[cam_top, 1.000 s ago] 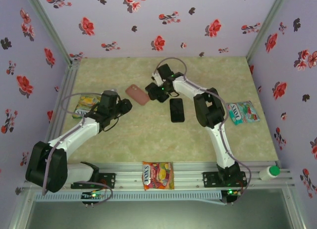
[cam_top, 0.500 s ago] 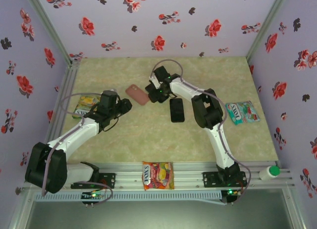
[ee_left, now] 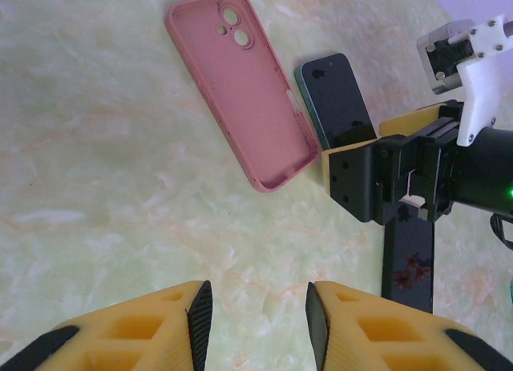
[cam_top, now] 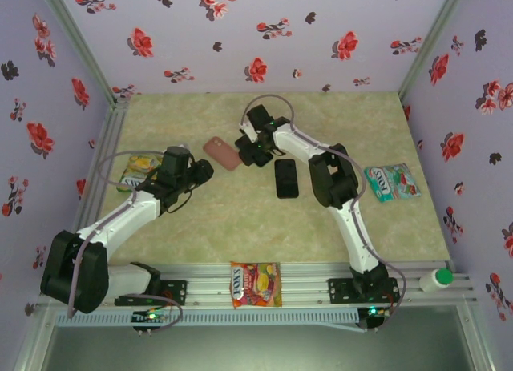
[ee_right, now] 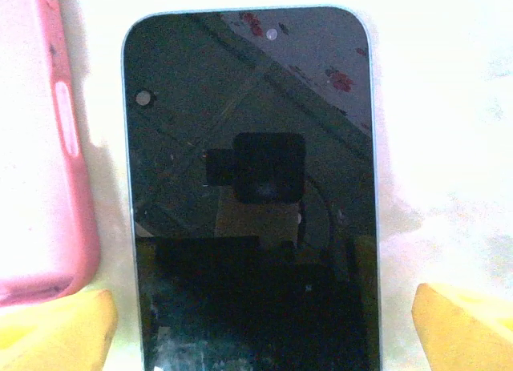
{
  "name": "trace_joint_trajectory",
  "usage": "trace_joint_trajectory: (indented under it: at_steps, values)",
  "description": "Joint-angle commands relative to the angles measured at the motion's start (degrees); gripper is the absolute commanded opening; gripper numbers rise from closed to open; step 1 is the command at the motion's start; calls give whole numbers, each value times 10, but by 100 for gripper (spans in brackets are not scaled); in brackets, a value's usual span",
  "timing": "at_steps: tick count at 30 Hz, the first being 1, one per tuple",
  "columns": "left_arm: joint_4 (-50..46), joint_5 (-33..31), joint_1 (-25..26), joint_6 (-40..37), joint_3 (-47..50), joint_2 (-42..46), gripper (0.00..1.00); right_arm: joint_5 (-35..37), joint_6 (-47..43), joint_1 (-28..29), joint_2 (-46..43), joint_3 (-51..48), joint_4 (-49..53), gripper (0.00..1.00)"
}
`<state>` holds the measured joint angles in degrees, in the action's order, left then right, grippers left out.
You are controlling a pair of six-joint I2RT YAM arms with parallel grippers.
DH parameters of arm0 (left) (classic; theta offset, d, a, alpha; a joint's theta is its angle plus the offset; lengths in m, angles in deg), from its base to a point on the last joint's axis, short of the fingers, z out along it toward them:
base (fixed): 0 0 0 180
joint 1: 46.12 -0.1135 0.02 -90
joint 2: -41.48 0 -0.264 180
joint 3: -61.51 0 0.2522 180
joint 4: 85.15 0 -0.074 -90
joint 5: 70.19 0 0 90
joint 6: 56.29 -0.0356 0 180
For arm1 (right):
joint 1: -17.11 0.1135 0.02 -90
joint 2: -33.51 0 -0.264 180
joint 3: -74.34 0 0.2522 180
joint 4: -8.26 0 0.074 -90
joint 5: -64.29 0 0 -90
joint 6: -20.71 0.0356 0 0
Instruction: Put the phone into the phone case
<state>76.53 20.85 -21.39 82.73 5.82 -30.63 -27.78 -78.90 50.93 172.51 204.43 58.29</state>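
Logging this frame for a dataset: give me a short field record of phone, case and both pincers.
phone case: pink, open side up, empty
phone: screen up on the table, beside the phone case
right pincer: open, one finger each side of the phone
left pincer: open, holding nothing
task state: phone not yet in phone case

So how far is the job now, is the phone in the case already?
Not yet. Nothing is done: the pink case lies empty, the phone flat beside it. In hand: the right pincer straddles the phone, open. Remaining: grip, lift, press into the case. The left pincer is open, empty.
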Motion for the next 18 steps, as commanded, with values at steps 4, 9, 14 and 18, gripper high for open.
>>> trace_joint_trajectory:
  at_steps: [4, 9, 14, 18]
  values:
    - [-1, -14, -6, 1, 6, 7, 41, -1, -14, 3, 34, 33, 27, 96]
    - [-3, -15, -6, 0, 6, 7, 41, -12, -15, 3, 46, 43, 29, 96]
    - [-3, -16, -8, 1, 5, 5, 40, -25, -16, 1, 54, 50, 31, 94]
    - [-5, -16, -8, 1, 4, 2, 41, -38, -12, -5, 56, 50, 29, 88]
